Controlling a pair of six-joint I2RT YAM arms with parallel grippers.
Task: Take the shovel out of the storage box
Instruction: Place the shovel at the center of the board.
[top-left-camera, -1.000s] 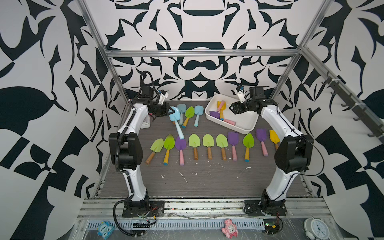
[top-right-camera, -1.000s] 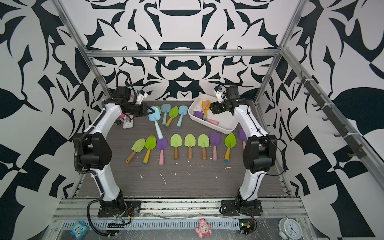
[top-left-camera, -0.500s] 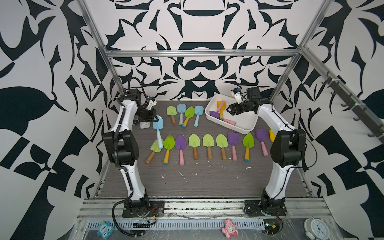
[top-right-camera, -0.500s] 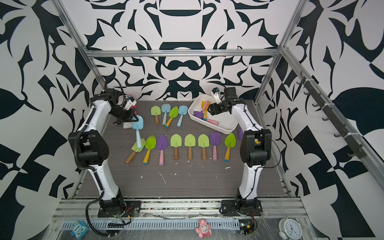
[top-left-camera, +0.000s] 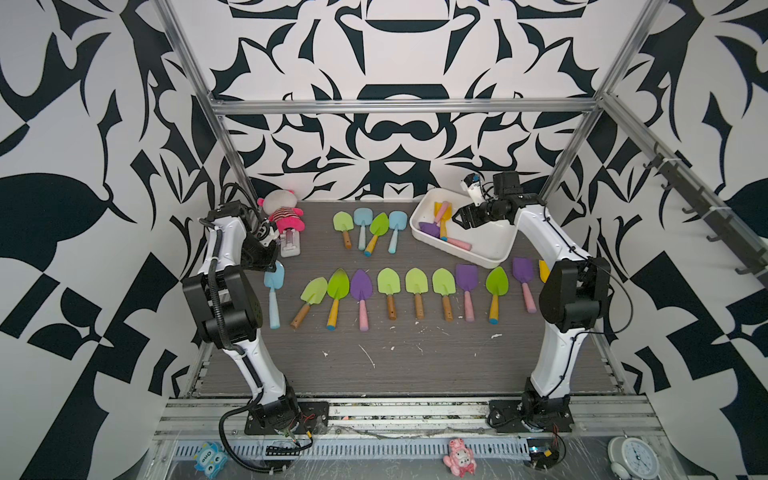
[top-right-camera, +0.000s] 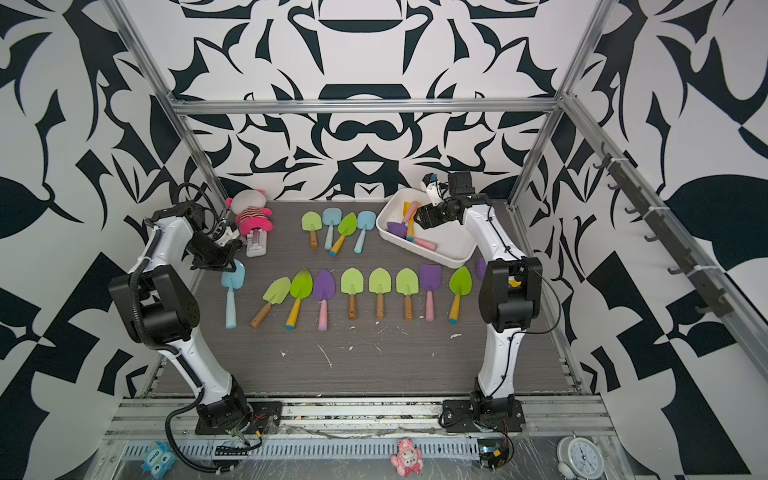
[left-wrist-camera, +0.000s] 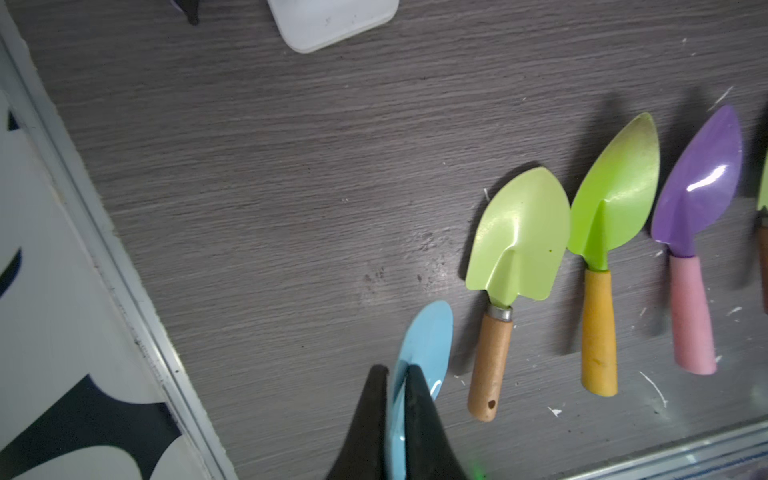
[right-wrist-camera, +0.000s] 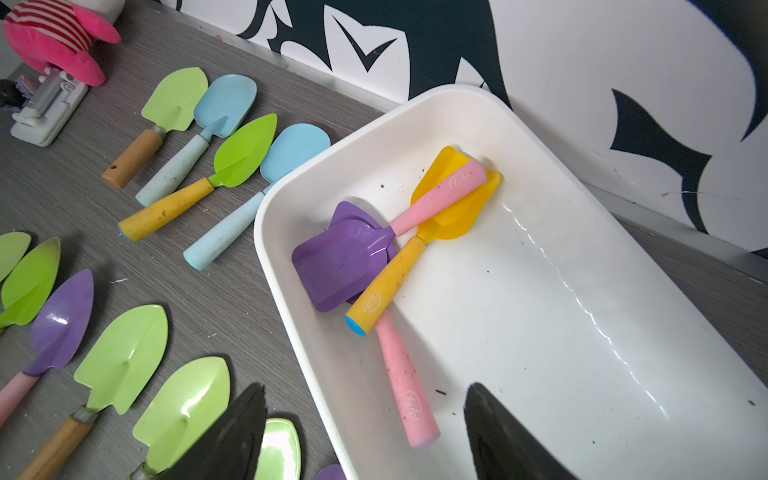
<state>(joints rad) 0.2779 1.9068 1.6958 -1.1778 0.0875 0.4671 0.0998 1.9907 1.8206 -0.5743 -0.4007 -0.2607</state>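
Left gripper (left-wrist-camera: 395, 370) was pinched tight on the blade of a blue shovel (left-wrist-camera: 430, 340), its black fingers (left-wrist-camera: 415, 399) pressed against both faces of the blade. In both top views that blue shovel (top-left-camera: 273, 286) sat at the left edge of the table (top-left-camera: 415, 361), just left of the near row of shovels (top-left-camera: 388, 280), with its handle pointing toward the near side. Whether the handle touched the table could not be told.

The right gripper (right-wrist-camera: 365, 388) hovered over the left part of the storage box (right-wrist-camera: 540, 311) with its jaws spread wide and nothing between them. The storage box (top-left-camera: 490, 262) stood at the far right of the table, set at an angle. Three shovels lay crossed at its left end: a yellow shovel (right-wrist-camera: 453, 212) with a yellow handle, a purple shovel (right-wrist-camera: 340, 266) whose pink handle ran over the yellow blade, and a second purple shovel, mostly hidden under them, whose pink handle (right-wrist-camera: 407, 382) pointed toward the gripper.

Four more shovels (top-left-camera: 379, 226) lay in a far group just left of the box. A pink plush toy (top-left-camera: 284, 210) and a small white device (top-left-camera: 289, 245) sat in the far left corner.
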